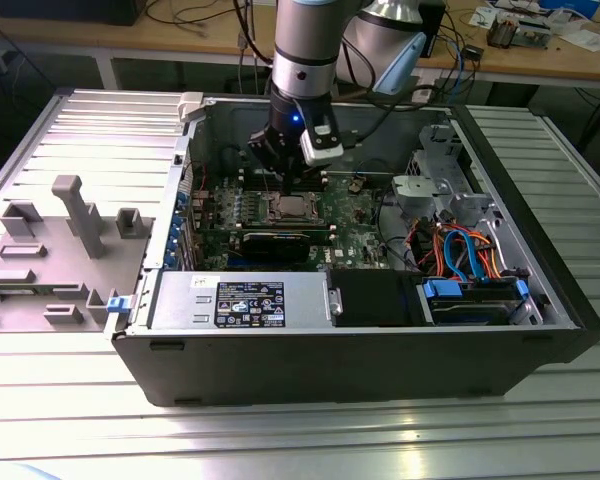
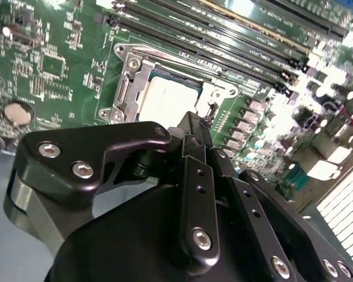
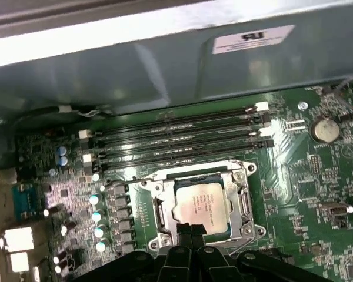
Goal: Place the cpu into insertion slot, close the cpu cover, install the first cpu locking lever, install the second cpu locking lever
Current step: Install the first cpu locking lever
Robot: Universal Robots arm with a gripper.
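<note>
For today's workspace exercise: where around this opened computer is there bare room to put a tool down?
Bare slatted table along the case's near wall, and beside it at the exterior view's right. Crowded: the board around the gripper, and the cables.

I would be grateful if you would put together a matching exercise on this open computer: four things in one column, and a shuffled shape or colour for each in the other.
Things
1. cpu
2. memory slots
3. coin battery
4. end effector

Descriptions
A. round, silvery disc on the green board
B. long, narrow and black, lying side by side
C. flat square with a dull silver top
D. black, close over the cpu's edge

Pairs: 1-C, 2-B, 3-A, 4-D
</note>
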